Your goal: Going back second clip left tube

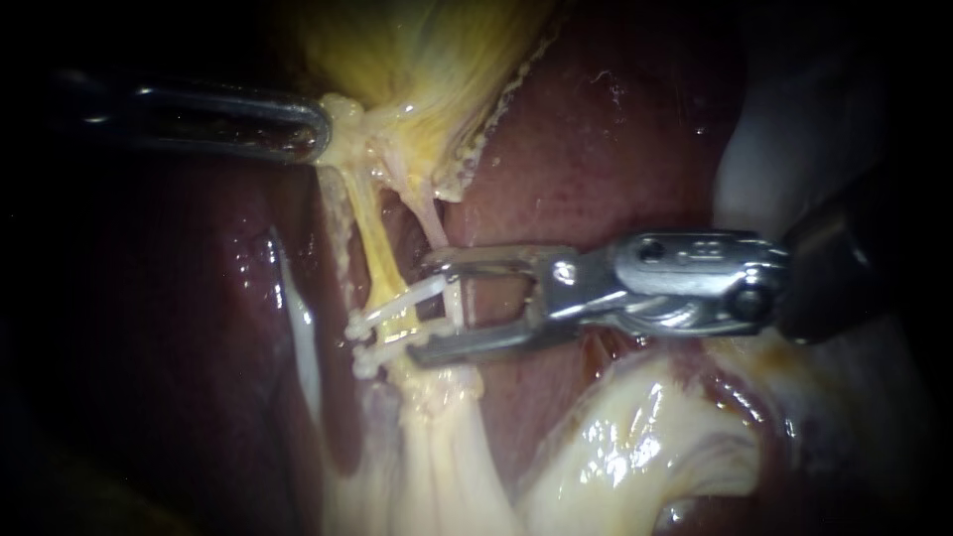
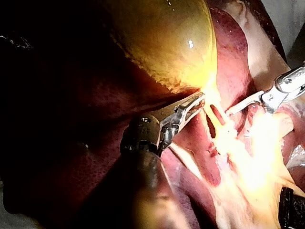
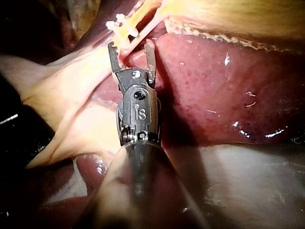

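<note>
Clip [image 1: 402, 303] on left tube [image 1: 369, 233] at right instrument [image 1: 434, 308]

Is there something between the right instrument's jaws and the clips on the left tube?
The thin right tube is. The right instrument has open jaws right beside the clips on the left tube, with the thin right tube between them. The left instrument grips tissue by the gallbladder, apart from the clips.

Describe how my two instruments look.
The left instrument has a dark shaft that ends in long, slim, shiny metal jaws with a rounded tip and a slot along their length. The right instrument also has a dark shaft, then a chunky silver wrist with pins and a small engraved mark. It ends in two straight, fork-like metal jaws with notched tips.
</note>
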`<state>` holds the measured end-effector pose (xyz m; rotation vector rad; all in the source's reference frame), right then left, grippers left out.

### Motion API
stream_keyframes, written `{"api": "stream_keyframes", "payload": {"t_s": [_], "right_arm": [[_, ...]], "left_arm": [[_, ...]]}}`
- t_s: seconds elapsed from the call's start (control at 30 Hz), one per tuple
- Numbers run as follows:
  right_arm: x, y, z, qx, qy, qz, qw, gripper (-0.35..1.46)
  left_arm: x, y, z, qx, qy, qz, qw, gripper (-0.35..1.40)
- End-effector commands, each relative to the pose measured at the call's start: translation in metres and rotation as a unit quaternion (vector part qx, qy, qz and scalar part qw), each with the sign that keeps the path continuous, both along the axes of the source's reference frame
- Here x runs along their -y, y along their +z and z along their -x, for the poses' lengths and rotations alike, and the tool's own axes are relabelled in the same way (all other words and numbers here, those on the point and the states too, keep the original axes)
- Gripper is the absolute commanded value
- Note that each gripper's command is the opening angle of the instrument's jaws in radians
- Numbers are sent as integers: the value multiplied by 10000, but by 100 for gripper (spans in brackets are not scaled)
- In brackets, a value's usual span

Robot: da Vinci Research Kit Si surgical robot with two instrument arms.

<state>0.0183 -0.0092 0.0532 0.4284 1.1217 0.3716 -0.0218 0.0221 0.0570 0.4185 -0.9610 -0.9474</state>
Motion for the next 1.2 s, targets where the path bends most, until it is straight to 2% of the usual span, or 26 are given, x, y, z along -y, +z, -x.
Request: {"api": "stream_keyframes", "payload": {"t_s": [0.03, 0.23, 0.43, 0.7, 0.9, 1.07, 1.2], "right_arm": [[-1, -6, 8, -6, -26, 76, 10000, 50], [-12, -42, 52, 2, -88, 381, 9992, 50], [-17, -51, 73, 31, -92, 518, 9986, 50], [-15, -53, 77, 15, -116, 513, 9986, 50], [-13, -56, 77, 6, -128, 508, 9986, 50], [-12, -56, 78, 5, -129, 509, 9986, 50], [-12, -57, 78, 4, -131, 509, 9986, 50]], "left_arm": [[0, 0, 0, 3, 2, 0, 10000, -35], [0, 1, 0, 3, 2, 0, 10000, -35], [-1, 1, 0, 3, 2, 0, 10000, -35], [1, 9, 6, 36, 38, -7, 10000, -35], [6, 28, 20, 71, 82, 5, 9999, -35], [12, 44, 32, 72, 193, 14, 9998, -35], [15, 50, 36, 74, 201, -9, 9998, -35]]}}
